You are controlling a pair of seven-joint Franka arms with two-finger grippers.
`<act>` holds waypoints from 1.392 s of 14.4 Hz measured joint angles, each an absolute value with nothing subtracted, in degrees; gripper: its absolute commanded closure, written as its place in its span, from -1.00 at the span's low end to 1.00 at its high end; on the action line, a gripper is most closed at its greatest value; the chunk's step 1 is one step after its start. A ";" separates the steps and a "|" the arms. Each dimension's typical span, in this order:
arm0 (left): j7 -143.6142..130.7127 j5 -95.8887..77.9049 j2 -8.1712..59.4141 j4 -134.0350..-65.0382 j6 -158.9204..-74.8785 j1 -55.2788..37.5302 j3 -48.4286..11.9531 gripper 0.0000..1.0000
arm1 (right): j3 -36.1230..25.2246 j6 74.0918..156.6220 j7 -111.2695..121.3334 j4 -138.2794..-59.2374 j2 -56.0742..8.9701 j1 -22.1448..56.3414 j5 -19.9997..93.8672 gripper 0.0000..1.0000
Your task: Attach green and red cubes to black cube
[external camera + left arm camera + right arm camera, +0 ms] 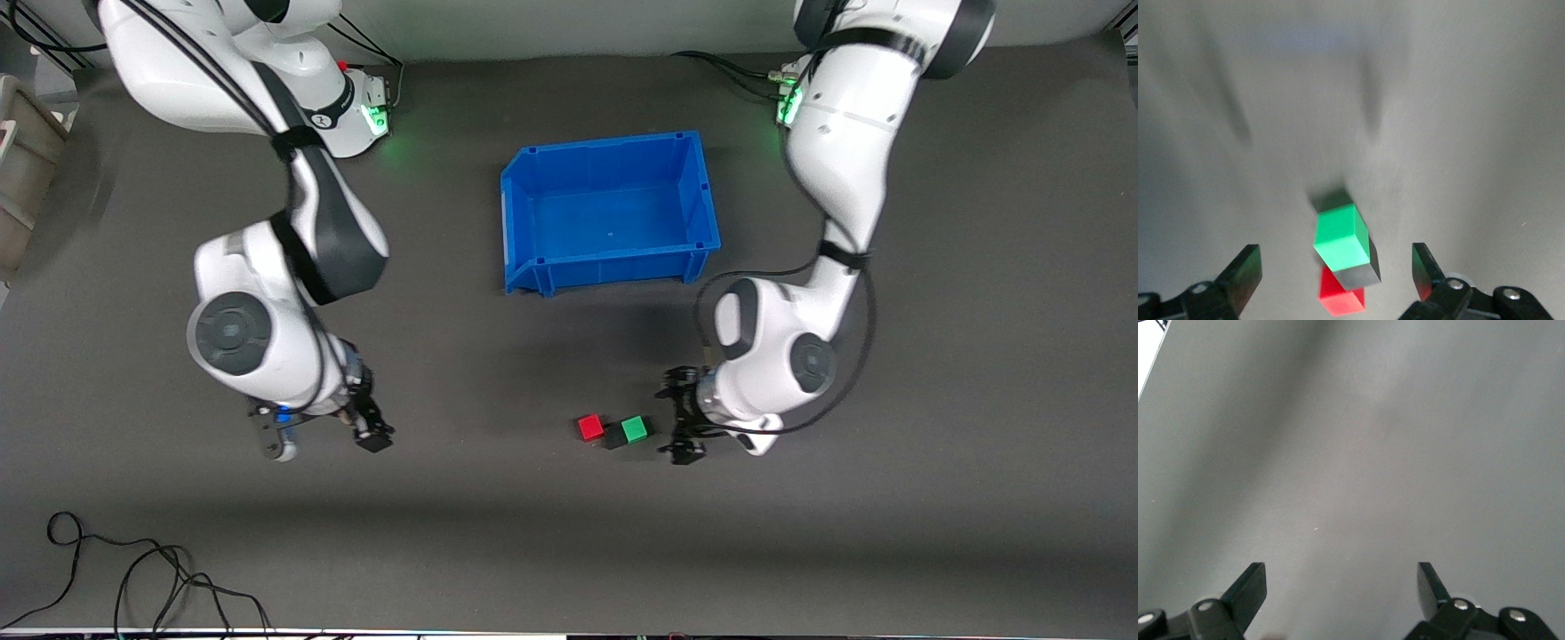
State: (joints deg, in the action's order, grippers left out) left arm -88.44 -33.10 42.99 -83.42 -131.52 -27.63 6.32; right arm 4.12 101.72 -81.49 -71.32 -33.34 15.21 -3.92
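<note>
The red cube (589,428), the black cube (614,436) and the green cube (635,429) lie in a touching row on the dark table, black in the middle. My left gripper (679,421) is open and empty, low beside the green cube toward the left arm's end of the table. In the left wrist view the green cube (1341,237), black cube (1363,270) and red cube (1341,298) lie just ahead of the open left gripper (1335,259). My right gripper (324,438) is open and empty, high over bare table toward the right arm's end; the right wrist view shows the right gripper (1341,579) over bare table only.
An empty blue bin (533,178) stands farther from the front camera than the cubes, mid-table. Loose black cables (133,578) lie near the front edge at the right arm's end. A grey box (22,160) sits off that end's edge.
</note>
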 measured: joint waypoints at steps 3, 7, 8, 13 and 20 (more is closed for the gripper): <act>-76.59 -29.24 36.68 -83.42 -118.32 -24.15 8.90 -1.00 | 3.22 99.79 -72.19 -74.95 -27.80 13.98 -3.92 -0.99; -55.02 -17.64 29.57 -83.46 -105.90 -18.13 9.15 -1.00 | 2.27 99.54 -55.72 -83.61 -16.74 12.57 -3.92 -0.99; -51.12 -13.56 27.86 -83.46 -104.06 -17.71 9.14 -1.00 | 2.25 99.50 -50.35 -85.09 -13.89 11.46 -3.92 -0.99; -27.55 -7.09 19.21 -83.57 -97.23 -15.13 9.26 -1.00 | 2.20 92.55 -20.46 -87.81 -4.52 3.89 -3.63 -1.00; -5.27 -3.86 4.74 -90.58 -94.54 -10.47 9.16 -1.00 | 1.87 88.43 -6.88 -86.84 0.04 2.91 -0.12 -1.00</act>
